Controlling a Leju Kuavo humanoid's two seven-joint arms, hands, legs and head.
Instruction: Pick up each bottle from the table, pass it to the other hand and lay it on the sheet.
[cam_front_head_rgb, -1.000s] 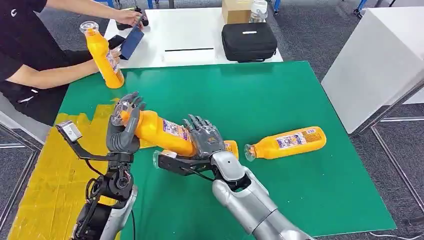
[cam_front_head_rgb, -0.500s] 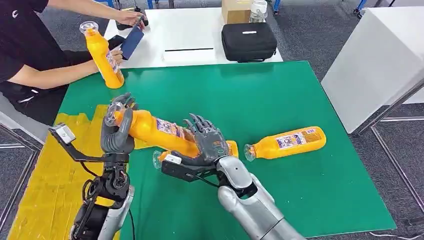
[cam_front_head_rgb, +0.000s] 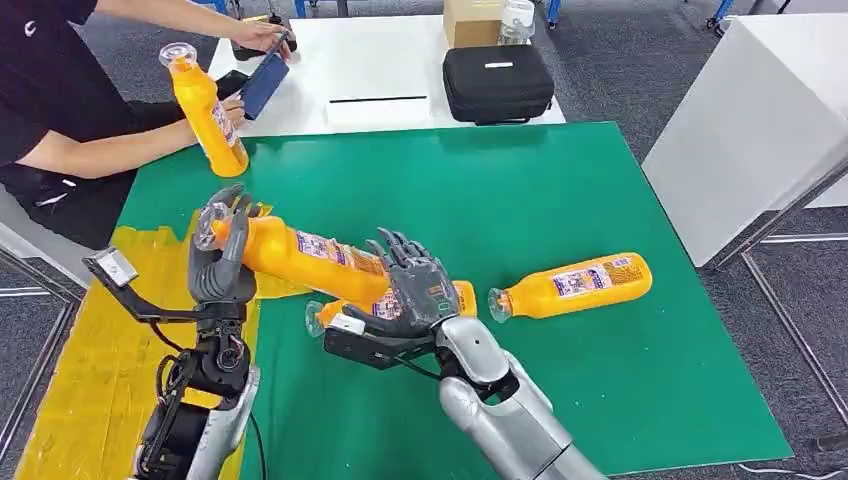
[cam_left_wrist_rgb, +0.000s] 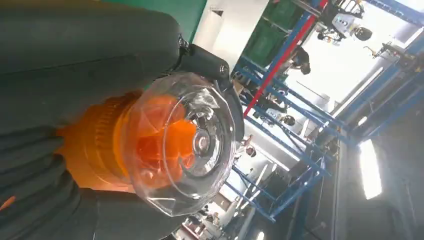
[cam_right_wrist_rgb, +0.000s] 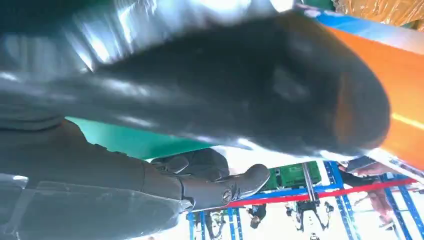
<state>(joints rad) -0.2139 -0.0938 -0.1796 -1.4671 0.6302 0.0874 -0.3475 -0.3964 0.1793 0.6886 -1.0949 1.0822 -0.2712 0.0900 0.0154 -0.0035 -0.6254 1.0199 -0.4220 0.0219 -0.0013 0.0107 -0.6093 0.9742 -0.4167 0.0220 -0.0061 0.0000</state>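
Orange bottle is held in the air between both hands, tilted, cap end toward the left hand. Left hand grips the neck just below the clear cap; left wrist view shows fingers wrapped round the neck on both sides. Right hand is at the base end, fingers spread wide and pointing up. Right wrist view shows one dark finger lying on the orange body, but it's blurry, so can't tell if that hand actually has a grip or is just touching.

Below the right hand a second bottle lies on the green table, mostly hidden by the hand. Third bottle lies on its side well to the right, cap pointing toward the robot's hands. Yellow sheet covers the table's left edge, crinkled; the left arm is over it.

Far left corner: a person in black behind a fourth bottle standing upright on the table edge, both hands on a dark phone. Behind, a white table carries a black case and a cardboard box. White cabinet on the right, grey carpet floor.
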